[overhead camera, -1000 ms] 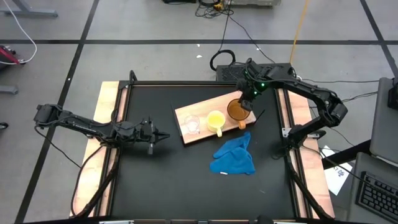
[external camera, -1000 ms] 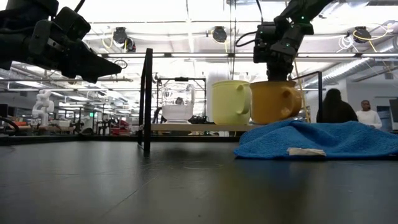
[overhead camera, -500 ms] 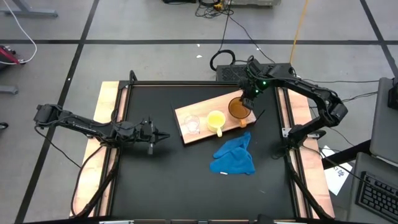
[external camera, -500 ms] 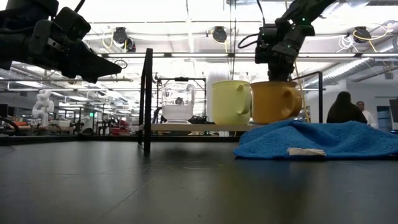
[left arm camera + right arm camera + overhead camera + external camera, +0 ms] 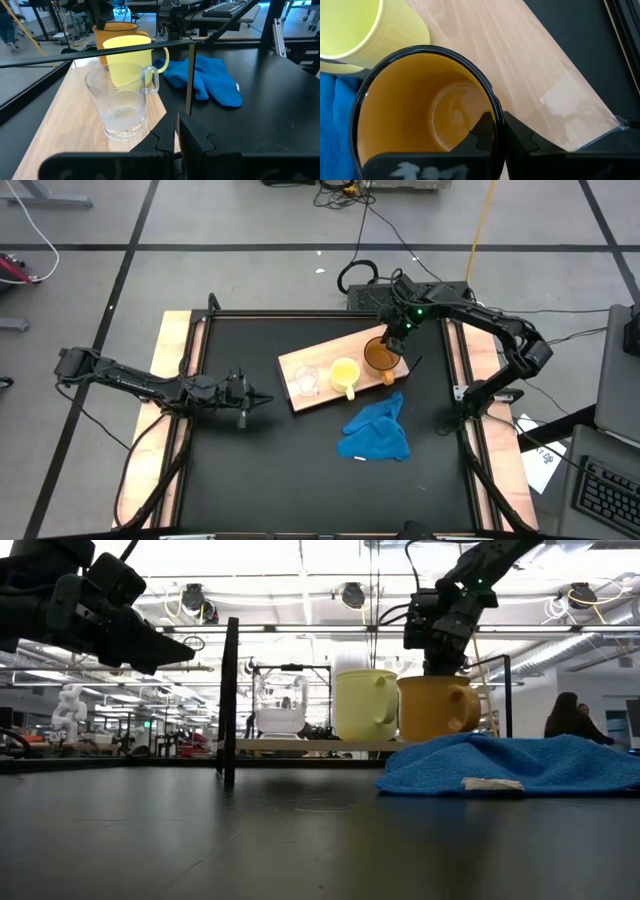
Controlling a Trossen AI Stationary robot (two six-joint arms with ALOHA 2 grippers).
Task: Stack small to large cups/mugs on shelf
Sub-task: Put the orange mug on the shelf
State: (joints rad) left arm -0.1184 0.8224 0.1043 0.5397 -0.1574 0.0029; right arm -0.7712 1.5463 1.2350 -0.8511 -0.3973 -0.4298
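Right gripper (image 5: 392,340) pinching the orange mug (image 5: 381,357) rim at the board's (image 5: 318,361) far right end; board and mugs just slid slightly left, mug seated beside yellow mug (image 5: 346,374). Glass cup (image 5: 306,381) nearest left end. Left gripper (image 5: 262,399) shut, idle near table's left edge.

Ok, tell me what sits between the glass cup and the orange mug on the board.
The yellow mug sits between the glass cup and the orange mug on the board, clearest in the high view.
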